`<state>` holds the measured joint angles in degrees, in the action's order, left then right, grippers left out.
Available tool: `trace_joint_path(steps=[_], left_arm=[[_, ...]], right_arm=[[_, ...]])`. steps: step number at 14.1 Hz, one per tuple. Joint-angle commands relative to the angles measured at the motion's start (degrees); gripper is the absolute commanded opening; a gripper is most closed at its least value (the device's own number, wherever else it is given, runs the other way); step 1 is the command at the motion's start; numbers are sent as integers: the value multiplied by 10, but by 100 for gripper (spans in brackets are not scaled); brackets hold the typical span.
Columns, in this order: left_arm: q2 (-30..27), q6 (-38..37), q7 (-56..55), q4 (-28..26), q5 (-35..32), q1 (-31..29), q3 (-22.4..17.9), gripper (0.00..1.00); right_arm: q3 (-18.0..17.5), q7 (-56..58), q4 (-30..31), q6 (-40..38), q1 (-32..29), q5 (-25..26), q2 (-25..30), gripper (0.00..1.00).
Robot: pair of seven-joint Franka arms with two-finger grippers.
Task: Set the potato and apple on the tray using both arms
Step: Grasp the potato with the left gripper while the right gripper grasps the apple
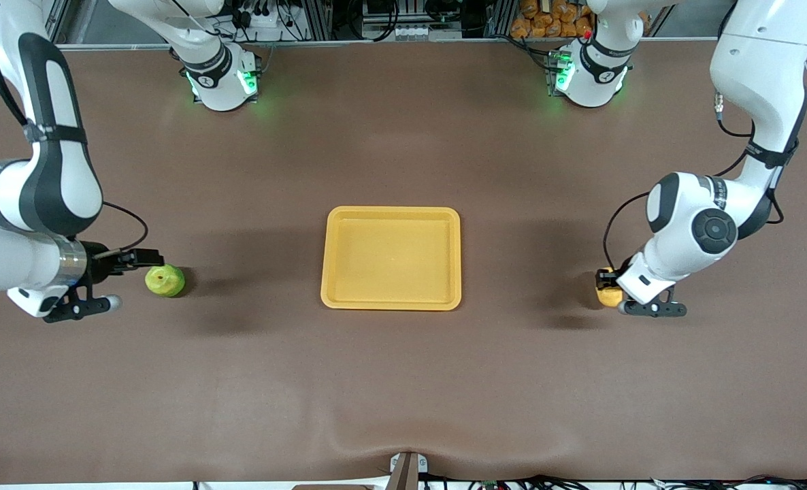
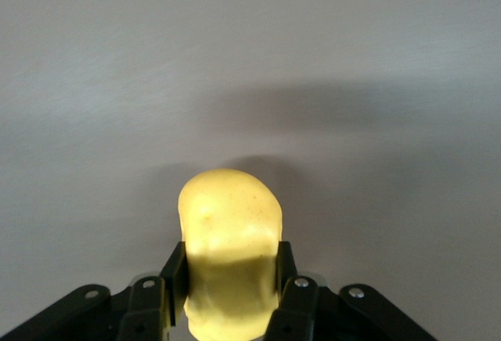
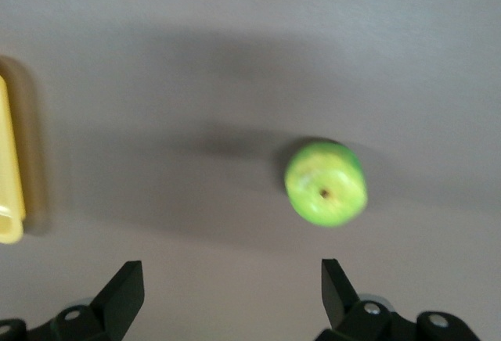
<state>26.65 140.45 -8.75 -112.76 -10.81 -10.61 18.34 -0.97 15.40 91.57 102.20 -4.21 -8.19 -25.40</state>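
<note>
Left gripper point(image 2: 229, 286) fingers clamp the half-hidden potato point(image 2: 229, 235); right gripper point(image 3: 232, 290) fingers spread beside apple point(image 3: 326, 184)

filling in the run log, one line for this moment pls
left tool: shut on potato | right tool: open beside apple, not gripping | tray: holds neither

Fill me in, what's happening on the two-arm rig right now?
The left gripper has shut on the potato, now just above the table, at the left arm's end. The right gripper is open beside the apple, which sits free on the table at the right arm's end. The tray between them holds neither item yet.
</note>
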Motion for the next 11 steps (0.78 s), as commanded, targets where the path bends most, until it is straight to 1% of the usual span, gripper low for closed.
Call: trace_joint_path(steps=[1,2,3,4,5,6,8,9,10,11], left_arm=[[-14,-33,-20,15,-12,3,35,0],[-14,-48,-35,23,-12,3,51,0],[-13,-60,-53,29,-12,6,66,0],[-13,-62,-69,30,-12,14,75,0],[-13,-62,-83,31,-12,29,78,0],[-14,-63,-95,33,-12,50,78,0],[-13,-69,-139,43,-11,91,77,0],[-7,-73,-168,57,-11,115,77,0],[-2,-82,-200,70,-11,137,77,0],[8,-87,-224,86,-12,159,77,0]], right_arm=[[-3,39,60,71,-9,-21,-4,100],[-3,48,96,97,-5,-20,3,100],[-3,79,113,117,0,-12,16,100],[-3,112,124,145,2,9,18,100],[-3,146,141,180,-4,35,20,100],[-2,178,162,220,-5,46,27,100],[-1,233,221,300,-11,56,48,100],[-1,254,246,336,-14,56,50,100],[-1,275,260,358,-14,56,50,100],[-1,292,269,363,-15,56,47,100]])
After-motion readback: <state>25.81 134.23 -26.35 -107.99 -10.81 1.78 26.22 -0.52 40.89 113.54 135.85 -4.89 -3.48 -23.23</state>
